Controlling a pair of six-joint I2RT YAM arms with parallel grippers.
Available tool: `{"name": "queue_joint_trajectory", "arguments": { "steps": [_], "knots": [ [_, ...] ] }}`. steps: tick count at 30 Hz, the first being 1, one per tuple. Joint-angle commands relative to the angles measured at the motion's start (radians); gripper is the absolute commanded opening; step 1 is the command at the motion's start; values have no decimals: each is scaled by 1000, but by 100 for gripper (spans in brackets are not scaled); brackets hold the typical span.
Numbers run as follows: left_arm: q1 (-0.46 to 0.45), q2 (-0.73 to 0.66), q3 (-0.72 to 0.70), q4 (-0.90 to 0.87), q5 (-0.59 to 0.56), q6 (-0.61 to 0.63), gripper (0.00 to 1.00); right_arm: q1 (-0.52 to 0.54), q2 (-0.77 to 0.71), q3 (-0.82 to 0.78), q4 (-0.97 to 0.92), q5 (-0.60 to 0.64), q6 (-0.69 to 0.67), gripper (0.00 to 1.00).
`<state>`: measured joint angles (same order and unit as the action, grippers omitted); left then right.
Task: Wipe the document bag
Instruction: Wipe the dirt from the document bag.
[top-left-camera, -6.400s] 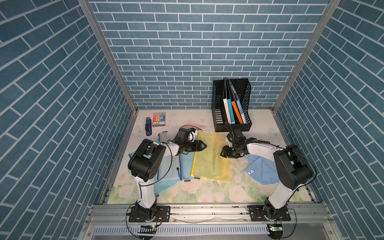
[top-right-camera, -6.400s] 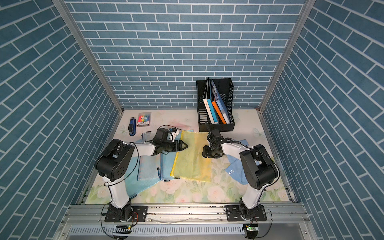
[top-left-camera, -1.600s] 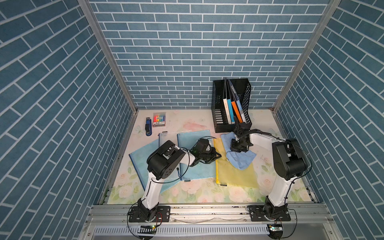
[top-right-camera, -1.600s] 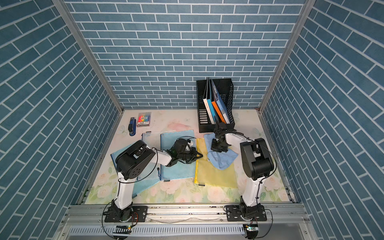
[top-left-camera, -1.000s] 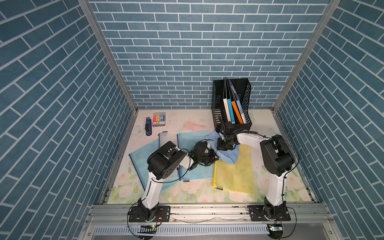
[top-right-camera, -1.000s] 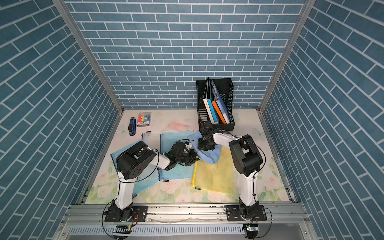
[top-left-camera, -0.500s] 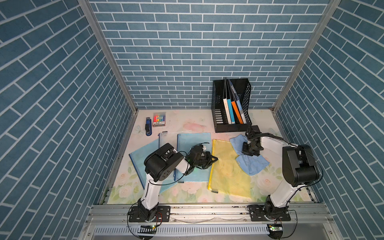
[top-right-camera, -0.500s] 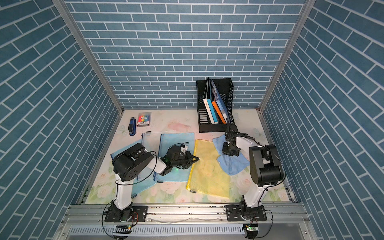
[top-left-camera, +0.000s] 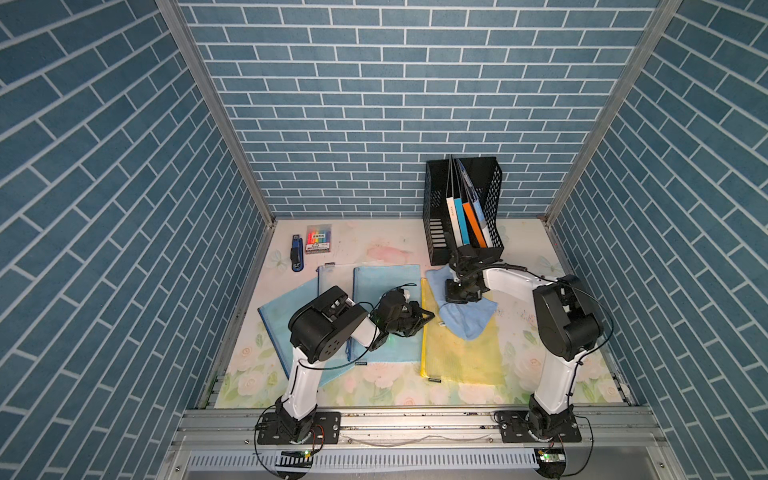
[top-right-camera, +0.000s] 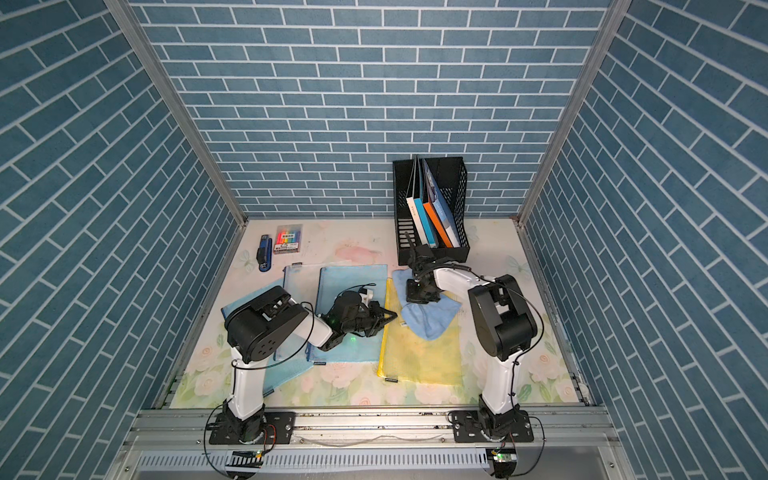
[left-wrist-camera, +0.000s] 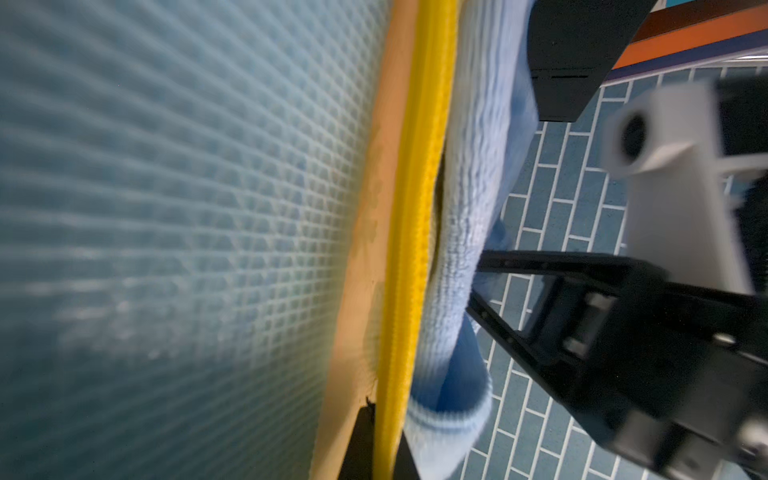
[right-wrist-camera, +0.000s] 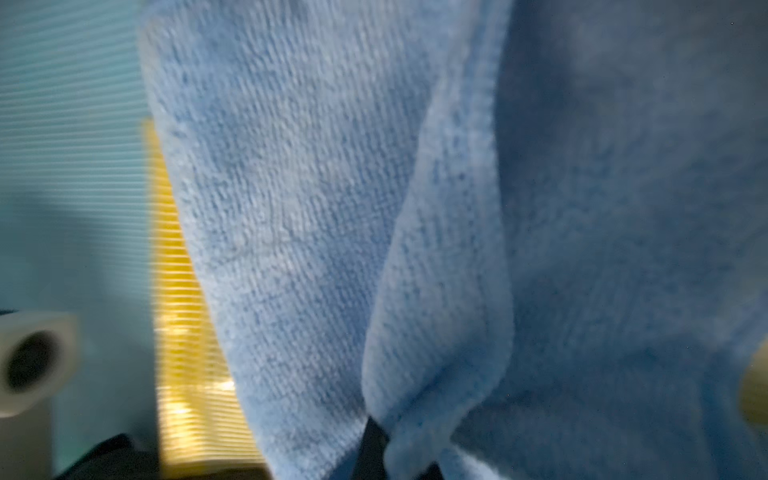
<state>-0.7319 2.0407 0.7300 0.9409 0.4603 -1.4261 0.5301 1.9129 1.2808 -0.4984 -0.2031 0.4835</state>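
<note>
One yellow document bag (top-left-camera: 461, 357) pinched shut in left pincer (top-left-camera: 429, 323); one blue cloth (top-left-camera: 469, 322) clamped in right pincer (top-left-camera: 458, 299).

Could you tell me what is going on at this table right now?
The two arms are wiping a yellow document bag that lies flat on the table. The left gripper is shut on the bag's zip edge, holding it in place. The right gripper is shut on a blue cloth and presses it onto the far end of the bag, near the black file rack. Several blue document bags lie beside it on the left arm's side.
</note>
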Motion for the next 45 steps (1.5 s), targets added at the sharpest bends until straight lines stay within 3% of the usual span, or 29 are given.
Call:
{"name": "queue_joint_trajectory", "arguments": {
  "steps": [1,7,13,16,19,24,31,34,38,45],
  "knots": [
    [0,25,13,-7,-20,-3,0,32,20,52,18,-89,62,0],
    [1,33,19,52,-44,-49,0,-6,-11,-41,-27,-29,40,0],
    [2,32,20,68,-58,-63,0,-243,-117,-239,-33,-1,-22,0],
    [3,33,29,57,-55,-62,0,-347,-144,-233,-80,18,-68,0],
    [2,38,49,46,-53,-61,0,-377,-155,-187,-114,34,-89,0],
    [1,45,78,35,-58,-62,0,-339,-135,-186,-58,-73,-11,0],
    [-6,70,100,35,-52,-72,0,-48,-70,-121,4,-138,57,0],
    [-8,75,103,36,-53,-76,0,17,-87,-99,63,-163,109,0],
    [-9,81,108,42,-55,-81,0,36,-99,-123,138,-192,172,0],
    [-9,66,95,54,-69,-78,0,-20,-36,-185,25,-70,108,0]
  ]
}}
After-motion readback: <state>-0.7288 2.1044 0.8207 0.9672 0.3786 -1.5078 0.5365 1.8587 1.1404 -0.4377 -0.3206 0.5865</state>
